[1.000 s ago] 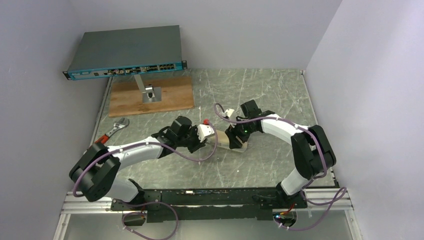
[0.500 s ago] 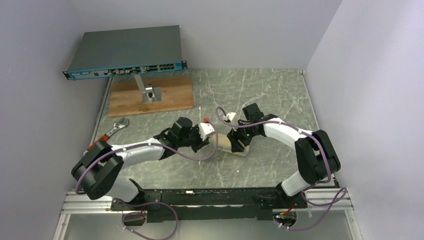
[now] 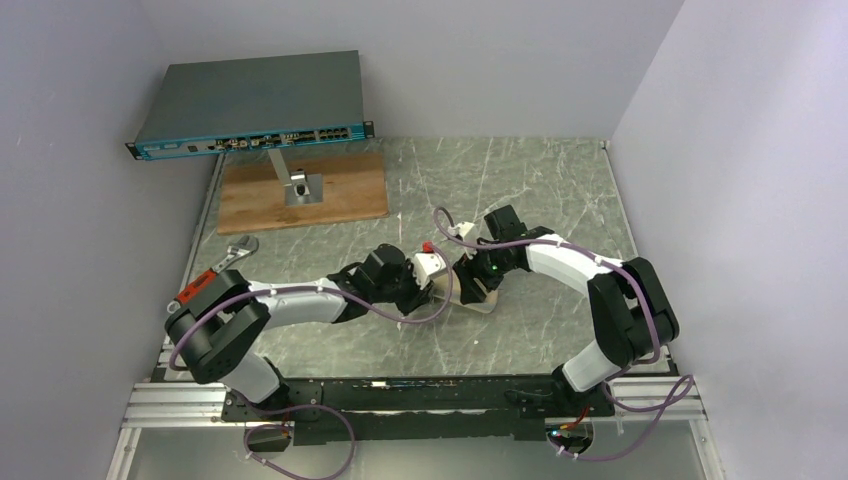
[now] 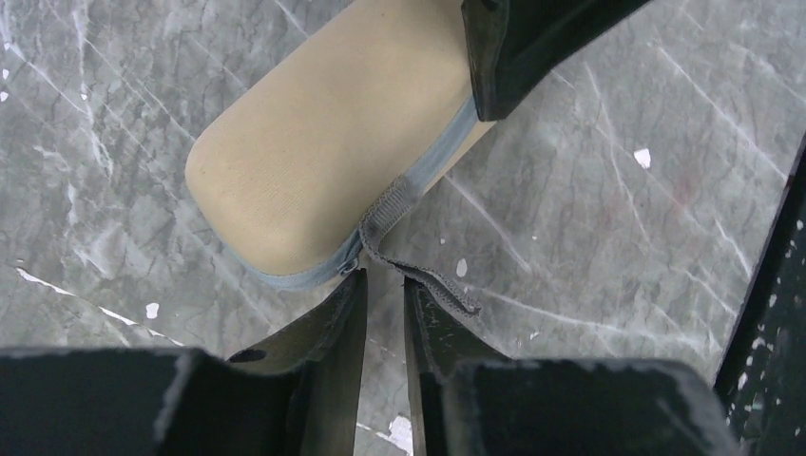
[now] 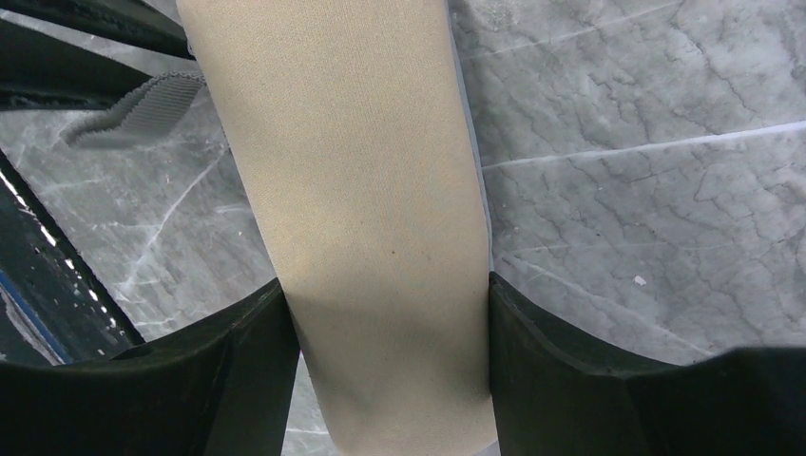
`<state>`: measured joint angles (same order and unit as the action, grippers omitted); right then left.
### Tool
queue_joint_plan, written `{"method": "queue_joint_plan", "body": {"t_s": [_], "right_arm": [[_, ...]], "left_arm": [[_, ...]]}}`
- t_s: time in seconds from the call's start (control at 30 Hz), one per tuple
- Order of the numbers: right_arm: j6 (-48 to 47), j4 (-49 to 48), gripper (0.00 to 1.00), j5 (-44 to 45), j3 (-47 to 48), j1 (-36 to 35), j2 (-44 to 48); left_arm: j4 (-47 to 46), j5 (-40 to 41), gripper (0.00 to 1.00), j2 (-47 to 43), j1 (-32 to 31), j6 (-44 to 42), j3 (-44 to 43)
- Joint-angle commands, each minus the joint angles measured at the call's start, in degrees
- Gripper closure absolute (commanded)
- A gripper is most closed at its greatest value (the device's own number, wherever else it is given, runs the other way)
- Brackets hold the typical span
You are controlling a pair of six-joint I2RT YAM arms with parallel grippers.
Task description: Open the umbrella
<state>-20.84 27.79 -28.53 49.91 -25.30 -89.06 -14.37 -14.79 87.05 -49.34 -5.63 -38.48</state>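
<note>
The umbrella (image 3: 458,292) is a bundled cream oblong with a grey zip edge, lying on the marble table between my two grippers. My right gripper (image 3: 476,283) is shut on the umbrella (image 5: 371,218), one finger on each side of its body. My left gripper (image 3: 440,285) is at the umbrella's rounded end (image 4: 323,161). Its fingers (image 4: 344,313) stand a narrow gap apart with bare table showing between them. The zip pull (image 4: 350,267) is at the left fingertip, and a grey strap (image 4: 423,275) trails across the right fingertip. The canopy, shaft and handle are hidden inside the bundle.
A grey network switch (image 3: 250,100) sits at the back left, overhanging a wooden board (image 3: 340,195) with a metal stand (image 3: 297,185). An adjustable wrench (image 3: 228,258) lies near the left edge. Walls close in on the left, back and right.
My left arm has reached right, bringing its gripper up to the umbrella's end. My right gripper has kept its hold and shifted only slightly.
</note>
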Motion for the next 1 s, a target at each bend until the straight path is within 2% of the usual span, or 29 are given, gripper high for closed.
{"method": "queue_joint_plan", "body": {"t_s": [0.0,0.23,0.47,0.53,0.57,0.6,0.73,0.97], "right_arm": [[4.4,2.3,0.60,-3.0,0.8,-0.4,-1.5],[4.5,1.9,0.62,-3.3,-0.1,-0.5,-0.5],[4.4,2.9,0.64,-1.4,1.0,-1.2,-2.3],[4.3,3.3,0.64,-1.5,1.4,-1.3,-2.8],[4.2,3.4,0.64,-1.4,1.4,-1.3,-2.9],[4.0,3.5,0.64,-1.4,1.3,-1.3,-2.8],[1.9,4.2,0.65,0.0,0.9,-1.3,-2.1],[-2.3,5.9,0.73,1.4,-0.3,-1.3,-1.2]], "left_arm": [[-2.3,4.8,0.73,2.2,-1.6,5.2,-3.2],[-0.4,13.6,0.76,4.8,-2.5,9.5,-5.3],[0.4,16.5,0.79,6.2,-2.9,11.3,-8.9],[0.8,17.9,0.88,6.6,-3.1,12.1,-9.6],[1.0,18.5,0.97,6.7,-3.0,12.5,-9.8],[1.2,19.4,1.00,6.5,-3.0,12.6,-9.8],[1.2,20.8,1.00,4.1,-2.1,12.3,-8.1],[2.9,17.0,1.00,0.1,3.9,11.3,-5.3]]}}
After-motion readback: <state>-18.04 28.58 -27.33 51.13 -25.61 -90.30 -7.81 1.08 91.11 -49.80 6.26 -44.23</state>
